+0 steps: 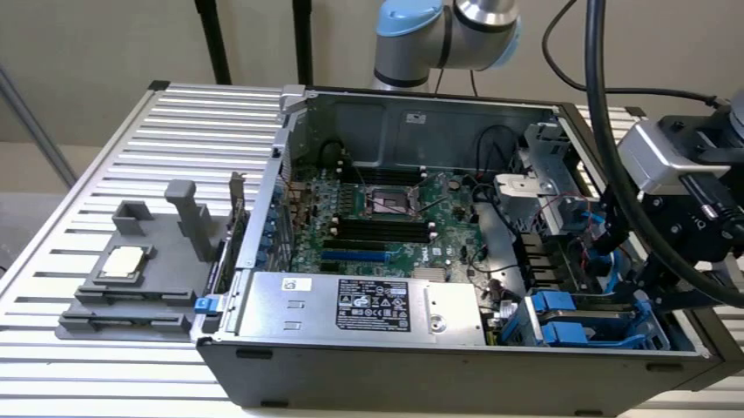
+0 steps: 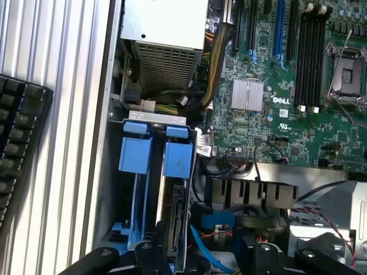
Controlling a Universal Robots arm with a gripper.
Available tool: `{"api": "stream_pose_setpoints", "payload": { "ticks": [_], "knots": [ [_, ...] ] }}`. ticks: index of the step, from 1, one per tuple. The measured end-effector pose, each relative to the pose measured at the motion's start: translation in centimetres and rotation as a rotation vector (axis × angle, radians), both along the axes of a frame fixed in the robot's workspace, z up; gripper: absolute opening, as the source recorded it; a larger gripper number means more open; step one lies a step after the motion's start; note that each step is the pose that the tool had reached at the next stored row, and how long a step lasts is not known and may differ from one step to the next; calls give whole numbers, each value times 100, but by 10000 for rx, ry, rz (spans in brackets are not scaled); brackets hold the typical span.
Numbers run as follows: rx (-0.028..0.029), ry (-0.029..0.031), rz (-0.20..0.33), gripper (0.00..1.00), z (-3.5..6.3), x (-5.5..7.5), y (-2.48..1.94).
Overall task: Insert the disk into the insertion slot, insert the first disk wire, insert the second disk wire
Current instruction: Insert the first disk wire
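The black gripper is hovering over the near corner of the open grey computer case, at the exterior view's right. Its fingers are standing apart and clasping nothing. Just under it, the grey-blue plastic drive cage with bright blue latch tabs is filling that corner. The flat silver-grey hard drive is sitting edge-on in one of its bays (the bay beside it is looking dark and empty), so the insertion step is looking done, in my judgement. A thin blue cable, possibly one of the wires, is lying just beside the drive's end. I cannot tell whether it is plugged in, so both wire steps are seemingly remaining.
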State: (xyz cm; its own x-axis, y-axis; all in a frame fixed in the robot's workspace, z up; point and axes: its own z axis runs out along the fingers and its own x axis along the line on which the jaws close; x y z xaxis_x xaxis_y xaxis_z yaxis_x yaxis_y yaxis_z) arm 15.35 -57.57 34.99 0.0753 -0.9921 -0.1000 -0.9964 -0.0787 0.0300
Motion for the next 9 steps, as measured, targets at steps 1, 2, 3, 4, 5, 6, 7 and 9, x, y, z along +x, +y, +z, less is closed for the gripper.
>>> {"api": "stream_pose_setpoints", "payload": {
  "ticks": [1, 2, 3, 4, 5, 6, 7, 9],
  "knots": [
    [1, 0, 6, 56, 0, -19, -14],
    [2, 0, 7, 56, 0, -25, -33],
    [10, 0, 9, 56, -1, -24, -53],
    [23, 0, 11, 56, 0, -24, -76],
    [48, 1, 11, 56, -1, -22, -96],
    [81, 2, 9, 56, 0, -15, -114],
    [114, 3, 8, 56, 0, -2, -128],
    [159, 7, 9, 56, -1, 38, -147]
  ]
}}
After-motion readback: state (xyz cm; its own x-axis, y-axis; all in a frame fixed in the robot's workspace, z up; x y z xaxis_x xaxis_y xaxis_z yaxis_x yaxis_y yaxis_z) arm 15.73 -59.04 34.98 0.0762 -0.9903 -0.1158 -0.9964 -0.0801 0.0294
